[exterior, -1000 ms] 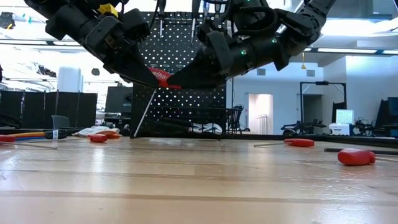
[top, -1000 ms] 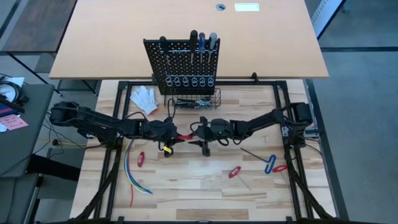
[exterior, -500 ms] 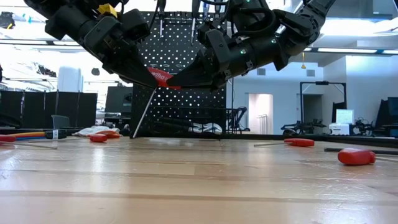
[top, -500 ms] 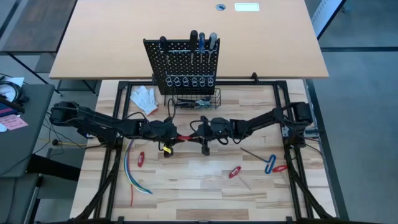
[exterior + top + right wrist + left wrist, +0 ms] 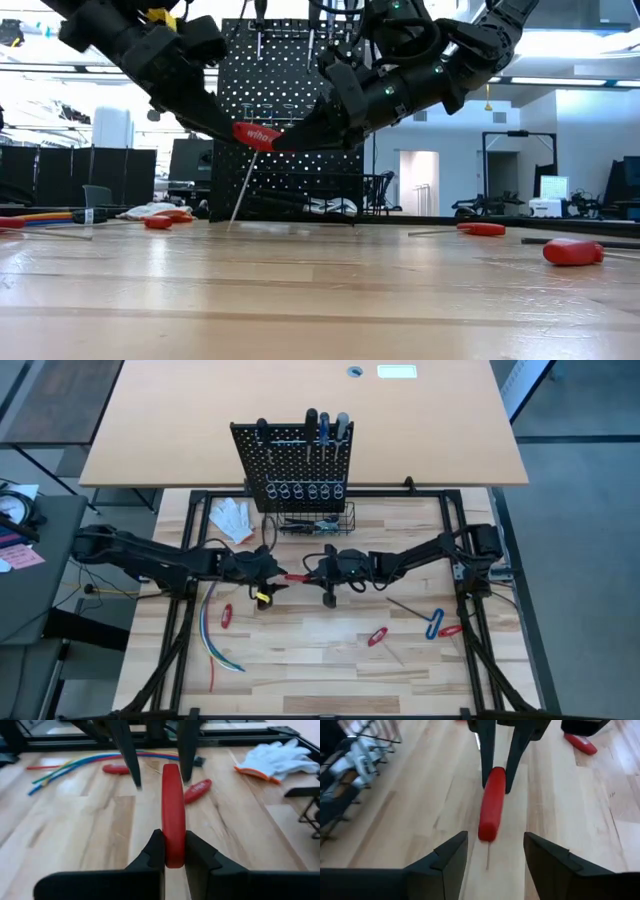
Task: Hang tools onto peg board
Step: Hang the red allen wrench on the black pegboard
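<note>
A red-handled screwdriver [image 5: 256,136] hangs in the air at the table's middle, in front of the peg board [image 5: 295,465] with its wire basket [image 5: 316,520]. My right gripper [image 5: 312,574] is shut on the handle. My left gripper [image 5: 270,580] stands open just left of it, its fingers [image 5: 447,862] on either side of the handle's free end without touching it. The thin shaft [image 5: 240,190] slants down from the middle of the handle's underside. My right gripper pinches the end [image 5: 173,854] of the red handle that faces the table's right, between its two fingers. The fingers come from the table's right, tipped slightly down, in line with the handle. The handle juts out beyond the fingertips, lifted clear of the table.
On the table lie a white glove [image 5: 232,518], coloured wires [image 5: 213,640], a small red tool [image 5: 227,615], another red tool [image 5: 377,636], and a blue T-shaped key [image 5: 434,624] by a red handle [image 5: 450,630]. Several tools hang on the peg board.
My left gripper has opened, let go of the red handle and drawn back a little toward the table's left edge. My right gripper has closed on the handle's other end and now carries the screwdriver alone.
</note>
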You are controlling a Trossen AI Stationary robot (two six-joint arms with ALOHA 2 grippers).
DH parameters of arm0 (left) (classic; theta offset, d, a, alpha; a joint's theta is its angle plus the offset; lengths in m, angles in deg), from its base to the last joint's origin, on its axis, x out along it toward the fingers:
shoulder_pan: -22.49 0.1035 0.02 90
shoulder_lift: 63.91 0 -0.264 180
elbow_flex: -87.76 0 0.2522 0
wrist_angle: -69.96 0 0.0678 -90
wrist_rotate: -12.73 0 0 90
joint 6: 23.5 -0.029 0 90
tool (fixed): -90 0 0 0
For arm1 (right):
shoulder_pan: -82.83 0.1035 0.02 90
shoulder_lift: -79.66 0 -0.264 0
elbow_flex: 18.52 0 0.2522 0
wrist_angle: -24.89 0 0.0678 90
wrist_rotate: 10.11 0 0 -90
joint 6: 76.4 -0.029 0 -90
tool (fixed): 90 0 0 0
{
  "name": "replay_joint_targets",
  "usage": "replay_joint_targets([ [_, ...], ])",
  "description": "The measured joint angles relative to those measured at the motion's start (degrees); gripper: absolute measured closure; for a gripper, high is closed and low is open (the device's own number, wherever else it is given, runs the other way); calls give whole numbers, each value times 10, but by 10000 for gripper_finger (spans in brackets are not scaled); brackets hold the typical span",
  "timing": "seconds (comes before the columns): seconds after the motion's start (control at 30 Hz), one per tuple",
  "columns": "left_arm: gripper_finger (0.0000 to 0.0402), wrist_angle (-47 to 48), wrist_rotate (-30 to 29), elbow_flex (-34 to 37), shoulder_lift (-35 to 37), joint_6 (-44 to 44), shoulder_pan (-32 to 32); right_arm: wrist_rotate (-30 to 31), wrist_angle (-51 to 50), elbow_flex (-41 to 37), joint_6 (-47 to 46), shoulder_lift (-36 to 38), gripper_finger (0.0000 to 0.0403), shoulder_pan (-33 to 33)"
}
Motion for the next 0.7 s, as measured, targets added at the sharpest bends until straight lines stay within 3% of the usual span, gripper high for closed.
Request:
replay_joint_targets([
  [0.17, 212, 66, -35, 0, 63, 29, -3, 26, -23, 3, 4, 21, 363, 10],
  [0.37, 212, 133, -71, 0, 112, 52, -25, 118, -179, 59, 64, 113, 363, 28],
  [0.7, 212, 173, -122, 0, 170, 65, -54, 160, -438, 256, 119, 183, 365, -27],
])
